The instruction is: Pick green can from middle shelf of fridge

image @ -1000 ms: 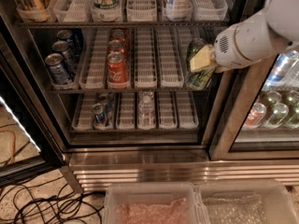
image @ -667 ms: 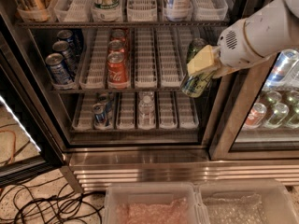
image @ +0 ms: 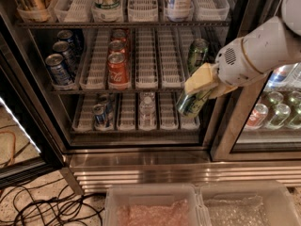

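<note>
My gripper (image: 201,89) is shut on the green can (image: 192,104). It holds the can tilted, in front of the right end of the fridge's shelves and below the level of the middle shelf (image: 146,86). The yellowish fingers (image: 200,79) cover the can's upper part. A second green can (image: 198,53) still stands in the right lane of the middle shelf, behind the gripper. The fridge (image: 136,147) has its door open, and my white arm (image: 263,51) reaches in from the right.
Red cans (image: 118,69) and blue cans (image: 59,69) stand on the middle shelf. Small cans (image: 99,115) and a bottle (image: 147,108) stand on the lowest shelf. Bottles (image: 277,112) show behind the right glass door. Clear bins (image: 155,206) and black cables (image: 42,206) are on the floor.
My gripper has drawn the green can out of the middle shelf, down and toward the camera. The second green can behind it has come into view.
</note>
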`<state>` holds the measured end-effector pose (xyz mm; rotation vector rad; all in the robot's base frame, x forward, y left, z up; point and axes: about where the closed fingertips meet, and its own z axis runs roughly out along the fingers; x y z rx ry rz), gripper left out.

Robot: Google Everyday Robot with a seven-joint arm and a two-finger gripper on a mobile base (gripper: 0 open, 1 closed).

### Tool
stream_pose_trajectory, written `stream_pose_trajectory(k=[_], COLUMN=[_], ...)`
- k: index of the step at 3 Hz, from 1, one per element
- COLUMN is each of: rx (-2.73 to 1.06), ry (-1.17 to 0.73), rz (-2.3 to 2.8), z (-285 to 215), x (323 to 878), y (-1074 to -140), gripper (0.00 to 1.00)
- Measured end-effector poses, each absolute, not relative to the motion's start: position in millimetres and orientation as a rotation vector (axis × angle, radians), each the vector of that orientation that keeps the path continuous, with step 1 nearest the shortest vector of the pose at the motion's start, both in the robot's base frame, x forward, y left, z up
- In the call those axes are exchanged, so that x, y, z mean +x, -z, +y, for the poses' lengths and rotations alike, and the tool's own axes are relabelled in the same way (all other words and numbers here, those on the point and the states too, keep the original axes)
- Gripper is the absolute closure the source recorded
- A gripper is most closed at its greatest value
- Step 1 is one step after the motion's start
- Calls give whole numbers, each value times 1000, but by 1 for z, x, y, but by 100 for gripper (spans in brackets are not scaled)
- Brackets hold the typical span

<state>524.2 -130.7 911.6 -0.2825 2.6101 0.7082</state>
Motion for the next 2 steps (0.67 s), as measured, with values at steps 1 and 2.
stream_pose_trajectory(k=[1, 2], rx=[-231, -201], ry=[-911, -1117], rz=[2684, 2736], z=[-109, -92], x=[491, 465], y=[-887, -872], gripper=[100, 100])
